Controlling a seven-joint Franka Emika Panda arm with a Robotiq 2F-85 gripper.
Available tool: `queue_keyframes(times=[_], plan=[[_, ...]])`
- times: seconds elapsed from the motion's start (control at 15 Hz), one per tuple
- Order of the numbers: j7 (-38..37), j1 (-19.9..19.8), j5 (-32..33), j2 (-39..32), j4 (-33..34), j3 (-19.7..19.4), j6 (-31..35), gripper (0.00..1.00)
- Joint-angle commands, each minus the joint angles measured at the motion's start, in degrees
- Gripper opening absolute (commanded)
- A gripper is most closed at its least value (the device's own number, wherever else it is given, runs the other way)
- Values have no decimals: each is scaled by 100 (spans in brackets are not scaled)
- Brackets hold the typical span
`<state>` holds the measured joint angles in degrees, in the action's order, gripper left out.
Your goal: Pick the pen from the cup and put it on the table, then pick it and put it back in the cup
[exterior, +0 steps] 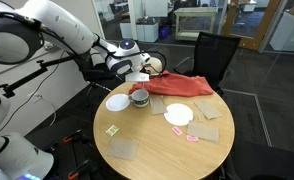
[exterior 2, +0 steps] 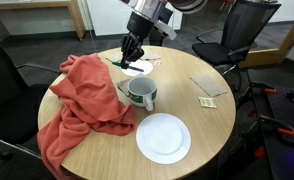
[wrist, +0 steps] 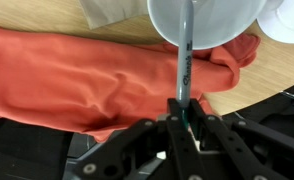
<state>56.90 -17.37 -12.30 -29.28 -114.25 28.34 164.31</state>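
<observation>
My gripper [wrist: 184, 112] is shut on the pen [wrist: 186, 65], a slim dark stick that runs from the jaws out across a pale round plate [wrist: 212, 25]. In both exterior views the gripper [exterior 2: 134, 58] [exterior: 137, 79] hangs low over the table [exterior 2: 202, 125], just behind the cup. The cup [exterior 2: 140, 95] [exterior: 139, 97] is squat and dark green with a light inside and stands upright near the table's middle. No pen shows inside it.
A red cloth [exterior 2: 82, 100] [exterior: 179, 86] [wrist: 77, 75] lies bunched beside the cup. A white plate [exterior 2: 163, 137] lies near the edge, and another [exterior 2: 143, 68] under the gripper. Brown mats [exterior: 122, 149] and office chairs [exterior: 212, 55] are around.
</observation>
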Motion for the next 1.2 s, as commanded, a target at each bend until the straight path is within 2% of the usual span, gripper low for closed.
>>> queue_keyframes(times=[0.0, 0.33, 0.6, 0.67, 0.73, 0.8, 1.13], plan=[[798, -595, -562, -108, -184, 646, 244, 4], [1459, -1088, -997, -276, -286, 1076, 182, 4], [1679, -1257, -1070, -355, -373, 1185, 179, 4], [1680, -1280, -1065, -352, -412, 1196, 195, 40], [1711, -1306, -1066, -346, -455, 1209, 215, 41], [1760, -1343, -1073, -347, -486, 1232, 213, 47], [1873, -1524, -1106, -324, -650, 1385, 229, 84]])
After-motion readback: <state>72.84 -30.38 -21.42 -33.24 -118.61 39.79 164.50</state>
